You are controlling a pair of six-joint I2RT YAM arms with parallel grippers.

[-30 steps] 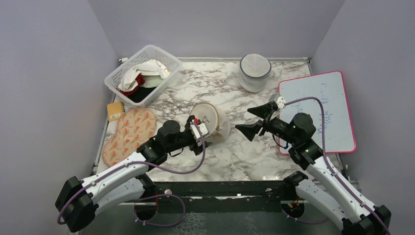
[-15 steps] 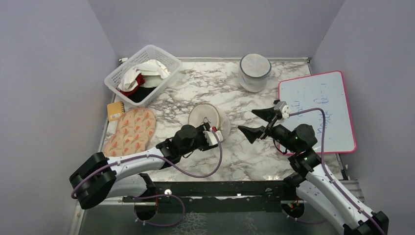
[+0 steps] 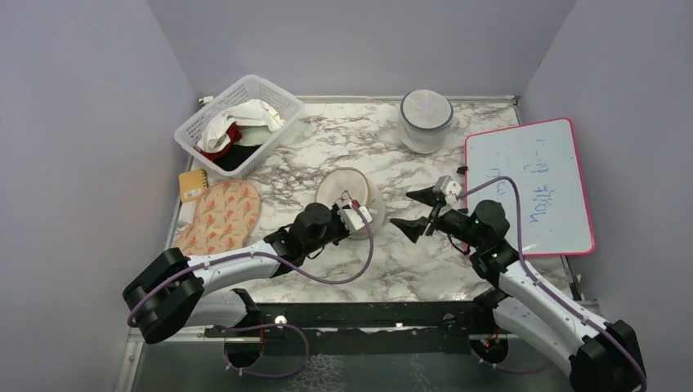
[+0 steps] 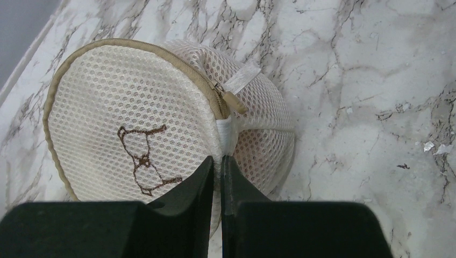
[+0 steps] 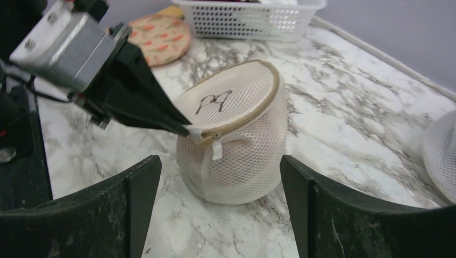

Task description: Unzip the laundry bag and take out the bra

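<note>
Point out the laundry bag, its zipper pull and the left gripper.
laundry bag [image 4: 107, 107]: left wrist view, on its flat mesh face.
zipper pull [image 4: 235, 101]: left wrist view, on the beige tab.
left gripper [image 4: 220, 159]: left wrist view, between its closed fingertips.

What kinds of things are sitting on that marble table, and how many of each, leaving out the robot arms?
Round mesh pods: 2 (cream laundry bag, greyish-white pod)
White basket holding clothes: 1
Whiteboard: 1
Orange-patterned mat: 1
Small yellow block: 1
Total: 6
</note>
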